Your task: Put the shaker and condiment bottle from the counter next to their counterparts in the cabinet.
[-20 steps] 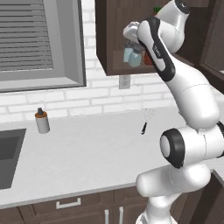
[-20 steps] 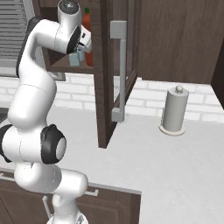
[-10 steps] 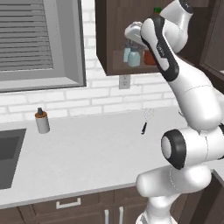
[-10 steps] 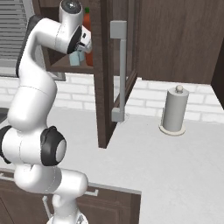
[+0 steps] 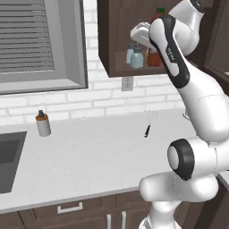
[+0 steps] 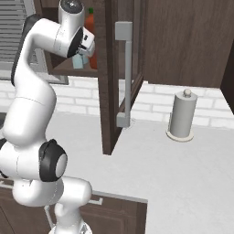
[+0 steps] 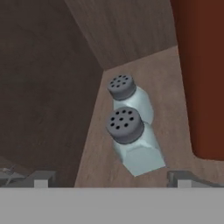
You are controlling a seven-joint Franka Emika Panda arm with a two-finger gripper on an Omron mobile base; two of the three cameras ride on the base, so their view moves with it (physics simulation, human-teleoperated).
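Two look-alike pale teal shakers with dark grey caps, one (image 7: pixel 140 153) nearer and one (image 7: pixel 138 105) behind it, stand upright side by side on the shelf of the dark brown cabinet (image 5: pixel 111 40). Those shakers (image 5: pixel 134 57) also appear from the left base. The tall red-orange condiment bottle (image 7: pixel 201 78) stands just right of them, its green-capped top (image 5: pixel 160 10) above my arm. My gripper (image 7: pixel 111 180) is open just in front of the nearer shaker, fingers wide apart and touching nothing. The hand (image 5: pixel 141 33) hovers at the shelf opening. The yellow-orange bottle is hidden.
The open cabinet door (image 6: pixel 114 91) with its silver handle hangs right of my arm. On the counter (image 5: pixel 89 156) are a grey pump dispenser (image 5: pixel 43 124) and a whisk (image 5: pixel 149 123). A sink (image 5: pixel 9 156) lies at the left, and a paper towel holder (image 6: pixel 183 116) at the right.
My hand has drawn back slightly up and away from the shakers. The shaker it stood over a second ago now stands free on the shelf beside its twin.
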